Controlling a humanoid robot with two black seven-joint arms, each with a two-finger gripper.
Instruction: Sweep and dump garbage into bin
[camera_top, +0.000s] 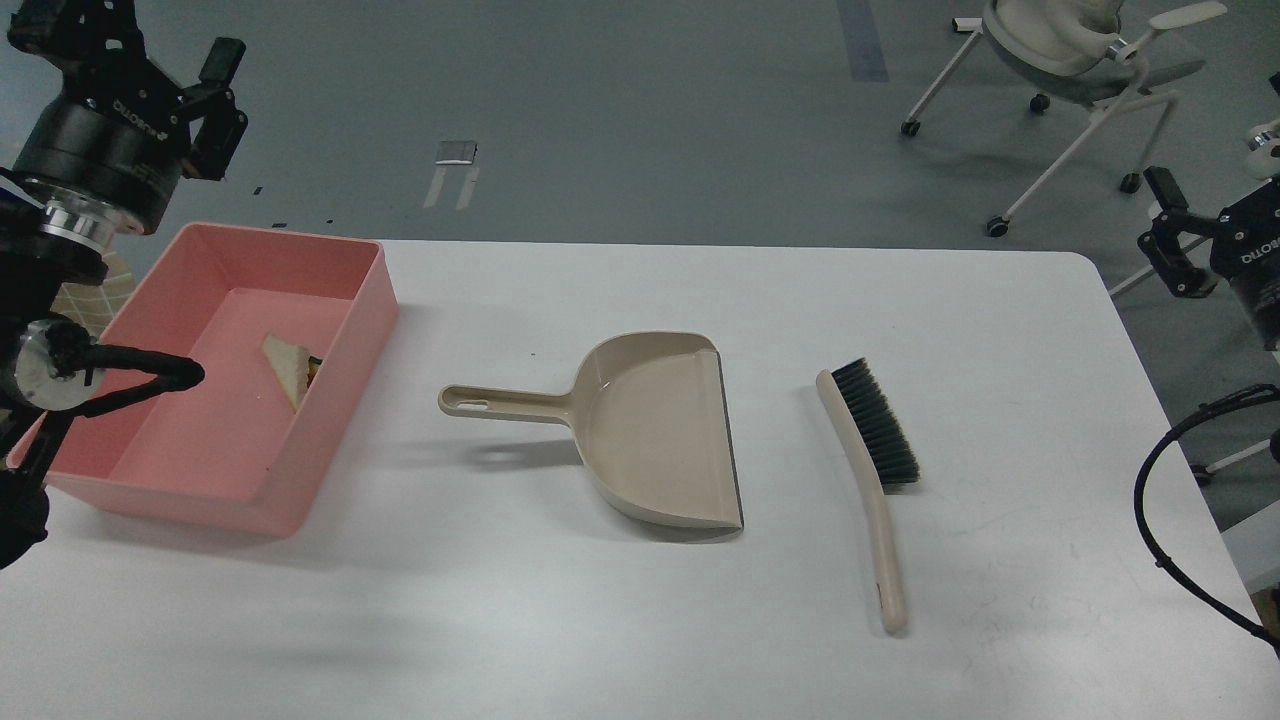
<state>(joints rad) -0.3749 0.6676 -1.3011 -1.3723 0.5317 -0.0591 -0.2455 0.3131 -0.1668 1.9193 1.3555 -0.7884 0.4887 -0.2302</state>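
Observation:
The pink bin (372, 296) stands at the table's left side. The pale bread slice (285, 367) lies inside it, and a small dark and yellowish bit (314, 369) shows at the slice's right edge; the yellow chunk cannot be told more clearly. My left gripper (140, 48) is raised high above the bin's far left corner, open and empty. My right gripper (1215, 205) is off the table's right edge, open and empty, partly cut off by the frame.
A beige dustpan (655, 430) lies empty at the table's middle, handle pointing left. A beige hand brush (872, 450) with black bristles lies to its right. An office chair (1070, 50) stands on the floor beyond the table.

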